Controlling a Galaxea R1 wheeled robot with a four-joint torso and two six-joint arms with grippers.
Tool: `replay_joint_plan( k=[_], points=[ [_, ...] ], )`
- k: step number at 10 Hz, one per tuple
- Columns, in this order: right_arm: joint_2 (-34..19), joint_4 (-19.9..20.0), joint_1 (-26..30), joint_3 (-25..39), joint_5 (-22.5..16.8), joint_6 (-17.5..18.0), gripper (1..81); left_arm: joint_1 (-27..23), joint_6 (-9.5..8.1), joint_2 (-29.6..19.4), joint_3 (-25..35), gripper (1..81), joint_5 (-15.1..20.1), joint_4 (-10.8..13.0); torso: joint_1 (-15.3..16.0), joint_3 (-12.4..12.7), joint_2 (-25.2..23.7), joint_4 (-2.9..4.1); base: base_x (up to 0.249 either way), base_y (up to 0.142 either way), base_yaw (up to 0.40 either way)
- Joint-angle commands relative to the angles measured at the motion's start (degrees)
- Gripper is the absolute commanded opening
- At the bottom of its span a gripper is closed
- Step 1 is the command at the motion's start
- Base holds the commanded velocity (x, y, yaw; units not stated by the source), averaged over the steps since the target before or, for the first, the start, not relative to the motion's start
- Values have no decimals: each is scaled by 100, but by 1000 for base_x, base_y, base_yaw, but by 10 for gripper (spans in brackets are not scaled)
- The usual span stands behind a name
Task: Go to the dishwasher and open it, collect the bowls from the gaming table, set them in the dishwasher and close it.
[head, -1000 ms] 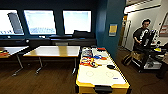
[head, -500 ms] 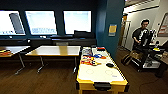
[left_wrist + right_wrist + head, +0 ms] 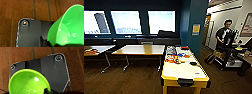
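The gaming table, white-topped with a yellow edge, stands ahead in the head view, with colourful items at its far end and a small dark disc near its right side. In the left wrist view a bright green bowl hangs over the wooden floor, and my left gripper is shut on its rim. The right wrist view has a lime-green bowl, tilted and seen from inside, with my right gripper shut on its edge. The dishwasher is out of view.
Two wooden-topped tables stand left of the gaming table, below dark-framed windows. A teal pillar rises behind it. At the right a person with a control rig stands before a pale wall. Brown wooden floor lies open at the front left.
The whole head picture has shifted slightly, so the camera has moved a little. The tables stand as before.
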Motion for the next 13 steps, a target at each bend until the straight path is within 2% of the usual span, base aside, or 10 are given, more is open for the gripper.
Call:
replay_joint_plan(
  k=[1,9,13],
  points=[
    [27,-64,317,22,-270,-13,10,-280,34,7,-45,10,168,145,7,0,0,0,-136,0,0],
    [71,-108,344,13,-279,-13,10,-280,34,112,-124,10,177,250,7,0,0,0,-128,0,0],
    [62,-99,335,-14,-270,-13,10,-280,34,121,-141,10,168,250,7,0,-5,0,0,0,0]
  ],
)
